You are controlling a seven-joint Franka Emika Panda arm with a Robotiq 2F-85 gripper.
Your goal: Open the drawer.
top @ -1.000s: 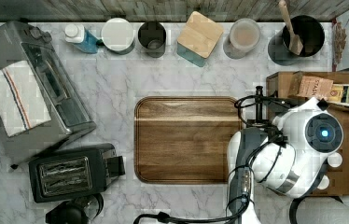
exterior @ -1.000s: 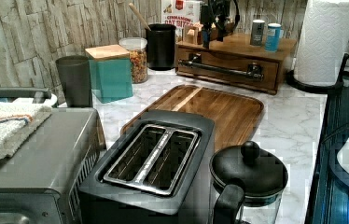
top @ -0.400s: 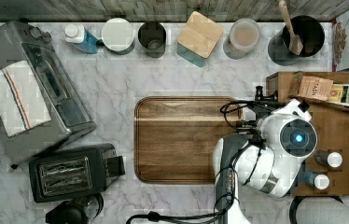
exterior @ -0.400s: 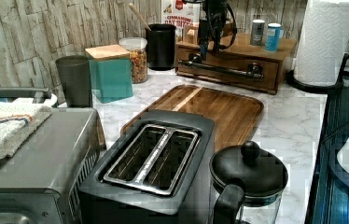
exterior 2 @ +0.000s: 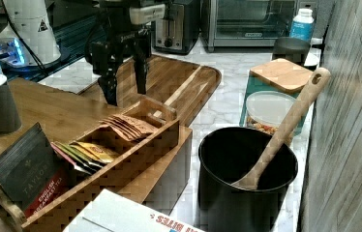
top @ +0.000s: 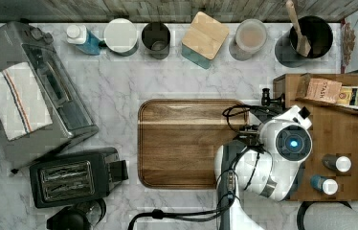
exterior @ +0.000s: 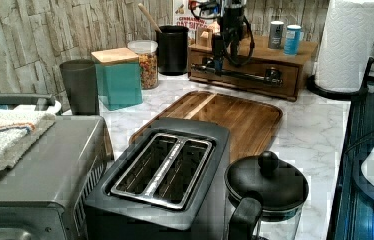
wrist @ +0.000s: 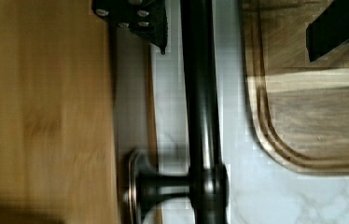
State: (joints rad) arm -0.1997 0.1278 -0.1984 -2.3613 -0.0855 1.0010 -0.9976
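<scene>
Black utensil pot (exterior 2: 247, 179) at the back wall, holding a wooden spoon (exterior 2: 285, 121) leaned against its rim; beside it a clear jar (exterior: 148, 62) of mixed coloured cereal, then a teal canister (exterior: 118, 77) under a wooden lid, then a dark empty tumbler (exterior: 81, 86). On top of the bamboo box (top: 354, 158), an open wooden tray (exterior 2: 121, 159) packed with tea packets (exterior 2: 80, 150), plus two small shaker bottles (top: 335, 164) standing near the box's other end. Drawer (exterior: 247, 75) set in the box's front face, facing the cutting board (top: 186, 142), shut flush, its black bar handle (wrist: 203, 93) running along the front on posts. Gripper (exterior 2: 127, 79) lowered at the drawer front, pointing down, jaws spread wide above the bar and neither finger touching it: one finger (wrist: 149, 18) on the drawer side, the other (wrist: 336, 25) over the cutting board. From the wrist view, a close look at one handle post and the marble gap under the bar; from the left view, the whole drawer front and both posts. In the top view, the handle mostly hidden under the arm, yet toaster (top: 72, 178), toaster oven (top: 38, 91) with a folded towel (top: 16, 103), and kettle lid (exterior: 267, 182) laid out plainly.
</scene>
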